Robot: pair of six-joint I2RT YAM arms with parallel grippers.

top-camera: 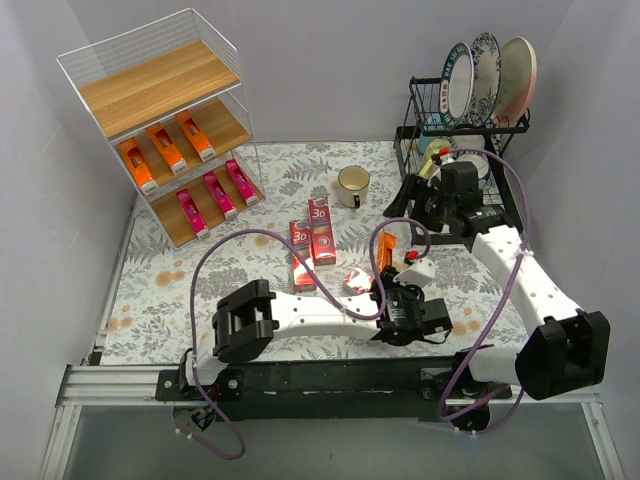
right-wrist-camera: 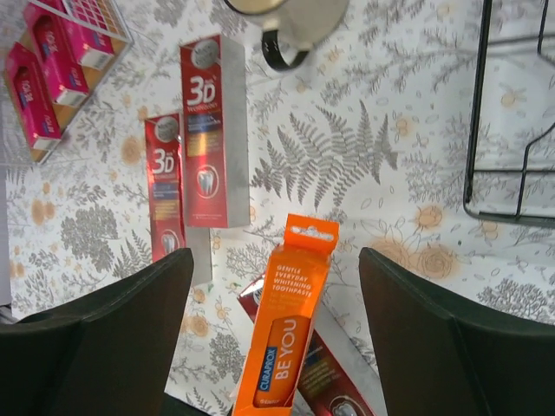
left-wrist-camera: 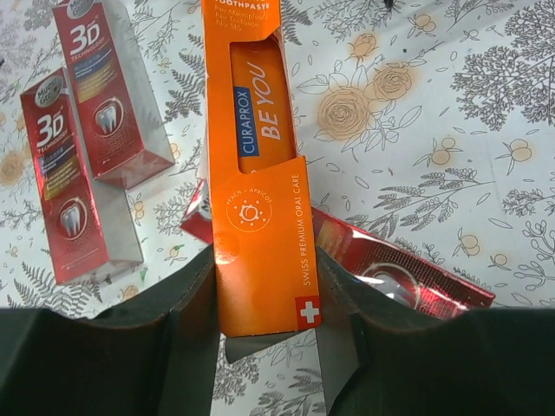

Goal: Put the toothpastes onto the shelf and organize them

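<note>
Orange toothpaste carton (left-wrist-camera: 260,217) over red carton (left-wrist-camera: 399,277)

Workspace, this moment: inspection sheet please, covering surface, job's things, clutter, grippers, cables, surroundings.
Surface: floral tablecloth.
Job's things: shelf holds three orange cartons on its middle board, three pink cartons on the bottom; top board bare. Two red 3D cartons lie on the cloth, a third red carton partly under the loose orange carton.
Clutter: mug; black dish rack with plates.
Grippers: left gripper shut on the loose orange carton; right gripper open above its far end, apart.
Cables: purple cables looping over both arms.
Surroundings: plain grey walls.
</note>
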